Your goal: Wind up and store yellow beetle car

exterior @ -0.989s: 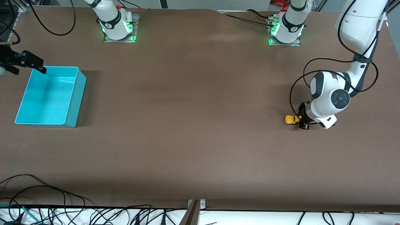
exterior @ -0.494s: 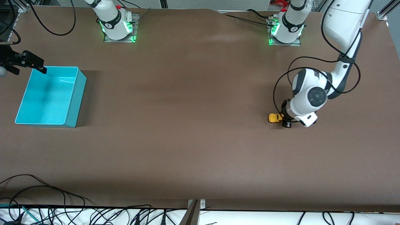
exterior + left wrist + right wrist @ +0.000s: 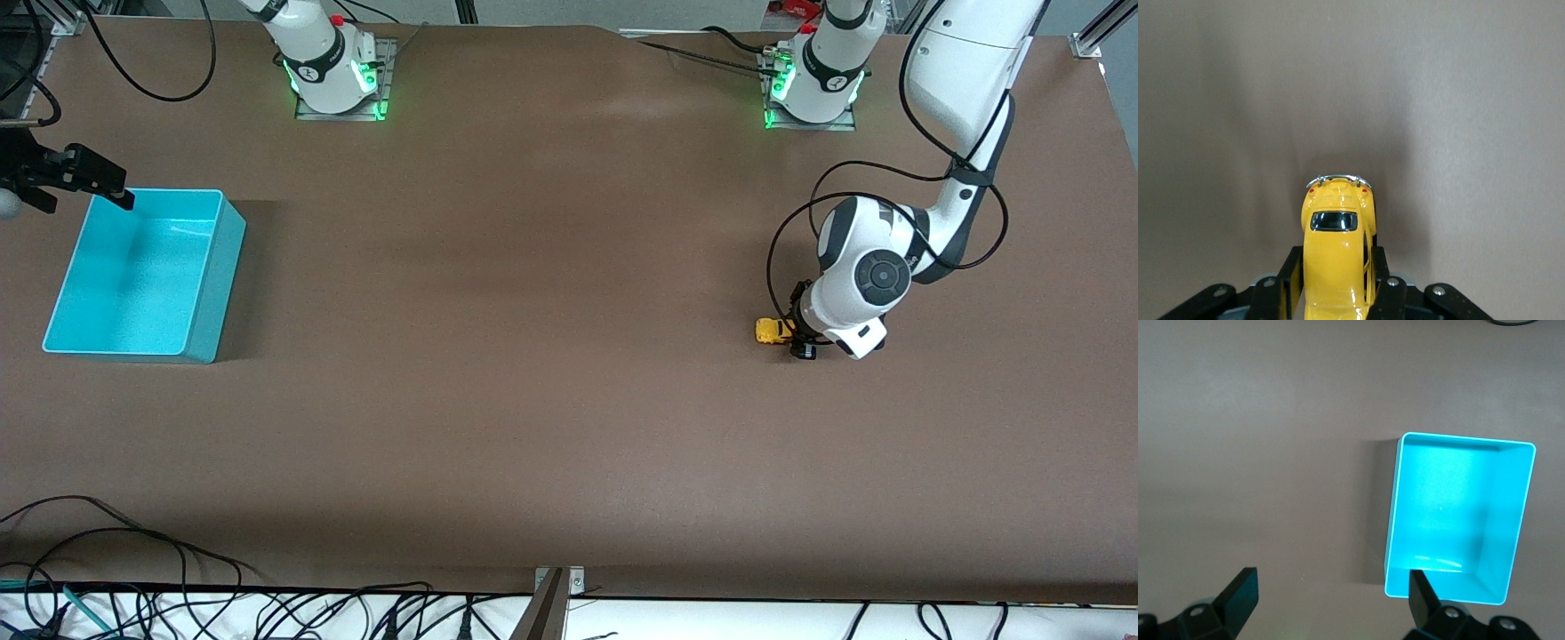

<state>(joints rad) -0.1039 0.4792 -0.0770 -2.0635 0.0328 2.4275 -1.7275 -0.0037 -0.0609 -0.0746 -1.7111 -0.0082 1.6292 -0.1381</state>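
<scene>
Left tool [image 3: 794, 336] (gripping yellow beetle car [image 3: 773, 330]) has slid toward the bin [image 3: 213, 267].

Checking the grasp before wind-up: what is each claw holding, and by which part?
The left claw grips the yellow beetle car by its two sides, one finger on each. The right claw is open, holding nothing, above the turquoise bin.

No legible text (anywhere in view)

light: bright, even, overhead | shadows: soft beside turquoise bin [image 3: 142, 276] | glare: mild on table [image 3: 533, 400] | focus: sharp
</scene>
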